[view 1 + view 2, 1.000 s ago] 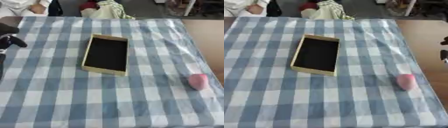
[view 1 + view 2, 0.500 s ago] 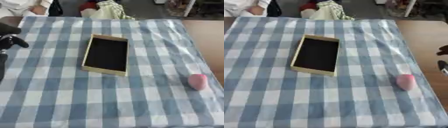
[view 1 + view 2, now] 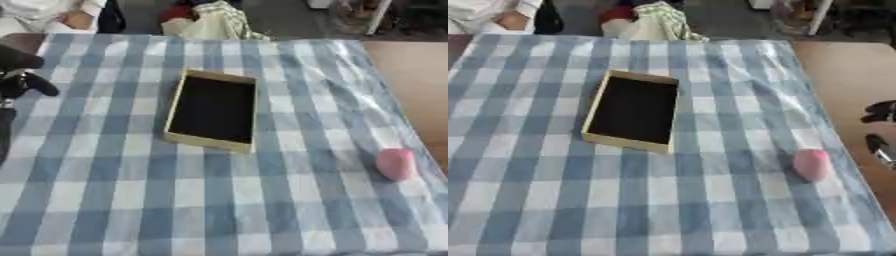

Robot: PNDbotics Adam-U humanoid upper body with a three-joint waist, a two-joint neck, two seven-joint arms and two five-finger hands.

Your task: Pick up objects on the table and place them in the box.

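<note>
a shallow cardboard box w/ pale yellow walls and a dark inside lies open near the centre of a table under a blue-and-white checked cloth, its long side running roughly 12 to 6 o'clock and tilted a little. nothing shows inside it.

at about 4 o'clock from the box, well apart from it, a small pink rounded object lies on the cloth near the table's right edge. what it is exactly can't be made out.

the robot's left hand shows at the left edge of the left eye view, at about 10 o'clock from the box: black, partly cut off by the frame, over the cloth and apart from the box. it has hold of nothing visible; how far its fingers are spread can't be told.

the right hand shows only as dark fingers at the right edge of the right eye view, at about 2 o'clock from the pink object, over the bare brown surface beside the cloth. it touches neither object; whether it's spread or curled can't be told.

at 12 o'clock, past the table's far edge, a heap of light and red fabric.
</note>
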